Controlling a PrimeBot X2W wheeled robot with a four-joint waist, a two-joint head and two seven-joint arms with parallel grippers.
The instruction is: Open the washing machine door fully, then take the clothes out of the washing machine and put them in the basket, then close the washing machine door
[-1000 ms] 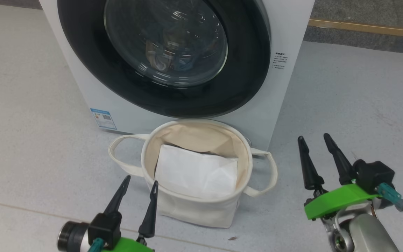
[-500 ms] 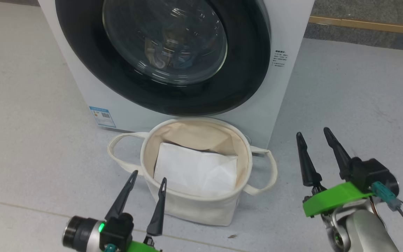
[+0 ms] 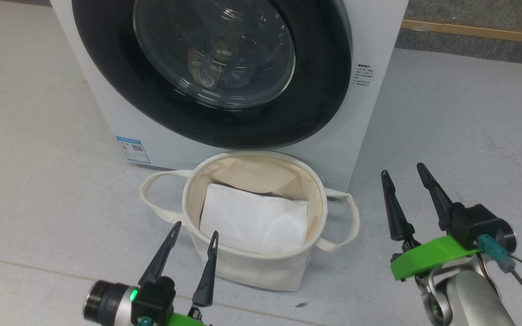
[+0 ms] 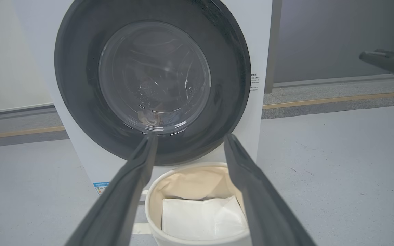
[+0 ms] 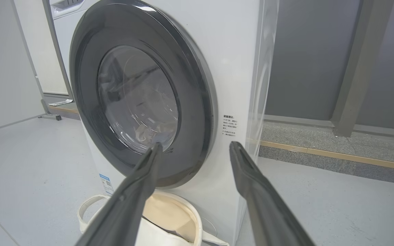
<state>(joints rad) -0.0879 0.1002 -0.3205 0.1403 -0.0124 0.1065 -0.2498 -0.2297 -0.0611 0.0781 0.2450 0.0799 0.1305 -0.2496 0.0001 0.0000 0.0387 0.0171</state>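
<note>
White sheet metal formed the big front-loading washing machine in the head view. Its large round door, a glossy black rim around a clear domed glass window, lay shut against the front. Through the glass the clothes, a dim heap of cream, blue and orange fabric, sat low in the drum. On the grey floor just before the machine stood the round cream canvas basket with two loop handles, holding a plain white folded sheet. My left gripper hung at the basket's near left wall, its two dark fingers spread and empty. My right gripper hung over bare floor to the basket's right, apart from it, fingers likewise parted and empty. A small blue label marked the machine's lower left corner.

Left wrist view: my two fingers rose apart. Beyond them were the shut door and the clothes at the bottom of the window. The basket and sheet lay lower, between the fingers. A dark finger of my right gripper entered at the upper right edge.

Right wrist view: my fingers stood apart, gripping nothing. The door, seen at an angle, sat flush with the white front, with pale fabric behind its glass. The basket's rim showed at the bottom, by the machine's foot; whether they touched I could not tell. A yellow strip ran along the floor behind.
</note>
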